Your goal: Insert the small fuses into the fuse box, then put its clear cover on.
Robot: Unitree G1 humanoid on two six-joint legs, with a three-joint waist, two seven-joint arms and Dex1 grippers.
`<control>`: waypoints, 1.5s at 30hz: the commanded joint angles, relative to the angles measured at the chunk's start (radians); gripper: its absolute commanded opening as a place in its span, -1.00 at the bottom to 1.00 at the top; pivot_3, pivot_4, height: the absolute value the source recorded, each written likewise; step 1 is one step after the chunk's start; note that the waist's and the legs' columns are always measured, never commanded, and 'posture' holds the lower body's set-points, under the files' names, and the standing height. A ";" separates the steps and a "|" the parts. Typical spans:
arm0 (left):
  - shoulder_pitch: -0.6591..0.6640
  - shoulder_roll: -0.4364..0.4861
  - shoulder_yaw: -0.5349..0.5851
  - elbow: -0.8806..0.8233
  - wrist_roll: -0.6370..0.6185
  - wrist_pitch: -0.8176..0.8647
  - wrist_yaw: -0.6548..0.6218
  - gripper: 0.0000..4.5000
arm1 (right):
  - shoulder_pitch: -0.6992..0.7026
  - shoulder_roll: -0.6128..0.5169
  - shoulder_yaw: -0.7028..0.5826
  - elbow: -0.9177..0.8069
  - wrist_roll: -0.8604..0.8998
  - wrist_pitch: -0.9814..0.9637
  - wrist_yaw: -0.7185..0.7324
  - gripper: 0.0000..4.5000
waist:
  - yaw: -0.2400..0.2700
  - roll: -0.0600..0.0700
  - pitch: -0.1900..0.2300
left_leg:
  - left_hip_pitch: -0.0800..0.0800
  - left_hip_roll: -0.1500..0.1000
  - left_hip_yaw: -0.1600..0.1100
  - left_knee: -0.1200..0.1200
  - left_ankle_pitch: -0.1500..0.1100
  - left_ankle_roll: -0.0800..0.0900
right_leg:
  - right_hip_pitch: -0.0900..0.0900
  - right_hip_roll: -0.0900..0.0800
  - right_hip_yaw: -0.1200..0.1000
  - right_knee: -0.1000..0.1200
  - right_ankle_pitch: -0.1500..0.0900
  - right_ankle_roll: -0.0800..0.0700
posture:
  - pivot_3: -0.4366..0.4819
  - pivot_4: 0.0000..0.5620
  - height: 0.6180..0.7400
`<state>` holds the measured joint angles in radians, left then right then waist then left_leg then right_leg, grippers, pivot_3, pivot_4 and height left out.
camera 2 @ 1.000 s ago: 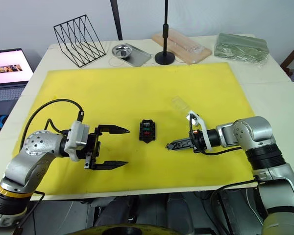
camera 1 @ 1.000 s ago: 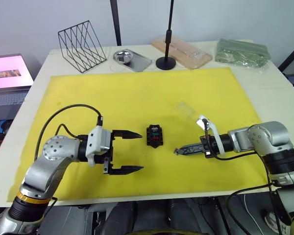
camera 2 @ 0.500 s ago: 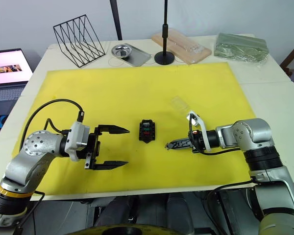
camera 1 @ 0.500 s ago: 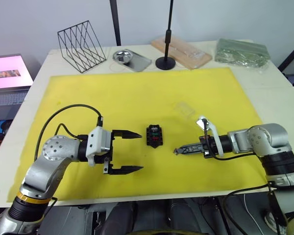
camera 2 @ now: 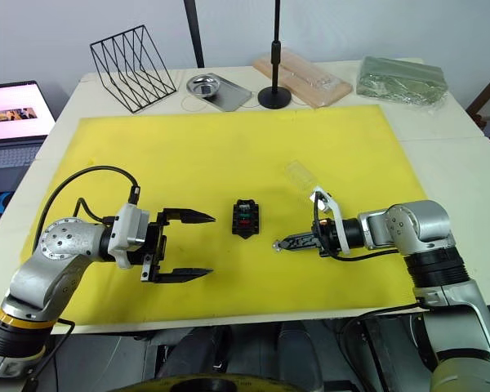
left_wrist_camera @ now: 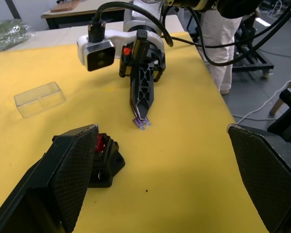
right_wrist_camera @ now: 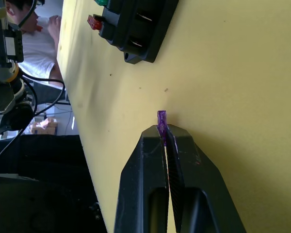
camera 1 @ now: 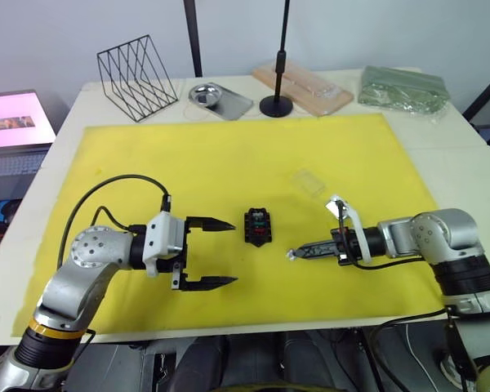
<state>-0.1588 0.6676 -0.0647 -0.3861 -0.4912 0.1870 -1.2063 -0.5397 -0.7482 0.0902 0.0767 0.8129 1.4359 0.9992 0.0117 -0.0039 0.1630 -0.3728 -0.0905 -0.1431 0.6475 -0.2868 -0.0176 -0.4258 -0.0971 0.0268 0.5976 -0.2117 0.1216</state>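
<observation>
The black fuse box (camera 1: 258, 226) lies on the yellow mat (camera 1: 229, 155) between my two grippers, with a green and a red fuse (right_wrist_camera: 93, 22) standing in its slots. My right gripper (camera 1: 294, 254) is shut on a small purple fuse (right_wrist_camera: 161, 121), its tip low over the mat just right of the box; whether the fuse touches the mat I cannot tell. My left gripper (camera 1: 233, 252) stands open to the left of the box, holding nothing. The clear cover (camera 1: 308, 181) lies on the mat behind the right gripper, apart from it.
Along the table's far edge stand a black wire rack (camera 1: 135, 65), a metal tray (camera 1: 216, 96), a black stand base (camera 1: 276, 104), clear packaging with a wooden board (camera 1: 304, 86) and a green bag (camera 1: 404, 88). A laptop (camera 1: 12, 121) sits off the left side.
My right gripper has edged slightly left toward the fuse box and shut on the purple fuse. The left arm has not moved.
</observation>
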 commanded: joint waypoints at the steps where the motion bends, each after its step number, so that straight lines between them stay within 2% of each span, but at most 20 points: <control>1: 0.011 0.008 0.040 -0.007 -0.029 0.002 0.015 1.00 | -0.047 -0.067 -0.055 -0.128 0.038 0.001 0.018 -0.98 | 0.001 0.001 0.000 | 0.000 0.000 0.000 0.000 0.000 0.000 | 0.000 0.000 0.000 0.000 0.000 0.000 | -0.05 -0.47 1.00; 6: 0.010 0.006 0.075 0.019 -0.040 0.031 0.053 1.00 | -0.169 -0.072 -0.103 -0.314 0.059 -0.001 -0.057 -0.98 | -0.004 0.001 0.001 | 0.000 0.000 0.000 -0.001 0.000 0.000 | -0.001 0.000 0.000 0.000 0.000 0.000 | -0.05 -0.47 1.00; 10: -0.032 -0.041 0.085 0.044 -0.071 0.103 0.140 1.00 | -0.313 -0.091 -0.005 -0.428 -0.046 -0.097 -0.115 -0.98 | 0.000 0.002 0.001 | -0.001 0.000 0.000 -0.001 0.000 0.000 | -0.002 0.000 0.000 0.000 0.000 0.000 | -0.05 -0.47 1.00; 13: -0.050 -0.073 0.069 0.052 -0.058 0.116 0.179 1.00 | -0.385 -0.038 0.025 -0.414 -0.082 -0.106 -0.175 -0.98 | 0.000 0.000 0.000 | -0.001 0.000 0.000 -0.001 0.000 0.000 | -0.002 0.000 0.000 0.000 0.001 0.001 | -0.05 -0.47 1.00; 20: -0.034 -0.091 0.028 0.081 -0.010 0.092 0.186 1.00 | -0.383 -0.122 0.278 -0.374 -0.310 -0.400 -0.045 -0.98 | -0.001 0.000 0.000 | -0.001 -0.001 0.000 -0.001 0.000 0.000 | -0.003 -0.001 0.000 0.000 0.001 0.001 | -0.05 -0.47 1.00; 30: -0.040 -0.111 0.005 0.098 0.032 0.052 0.190 1.00 | -0.443 -0.025 0.382 -0.230 -0.448 -0.546 0.065 -0.98 | -0.005 0.000 0.000 | -0.001 0.000 0.000 -0.002 0.000 -0.001 | -0.003 0.000 0.000 0.000 0.001 0.001 | -0.05 -0.47 1.00; 45: -0.033 -0.125 0.004 0.086 0.041 0.053 0.200 1.00 | -0.440 0.058 0.413 -0.140 -0.580 -0.632 0.132 -0.98 | -0.003 0.000 0.000 | -0.001 0.000 0.000 -0.002 0.000 -0.001 | -0.003 0.000 0.000 0.001 0.001 0.001 | -0.05 -0.47 1.00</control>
<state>-0.1927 0.5402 -0.0658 -0.2733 -0.4468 0.2535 -1.0091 -0.9587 -0.6953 0.5069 -0.0526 0.2472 0.8212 1.1167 0.0088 -0.0040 0.1633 -0.3740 -0.0906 -0.1430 0.6457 -0.2865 -0.0186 -0.4293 -0.0974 0.0266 0.5981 -0.2106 0.1222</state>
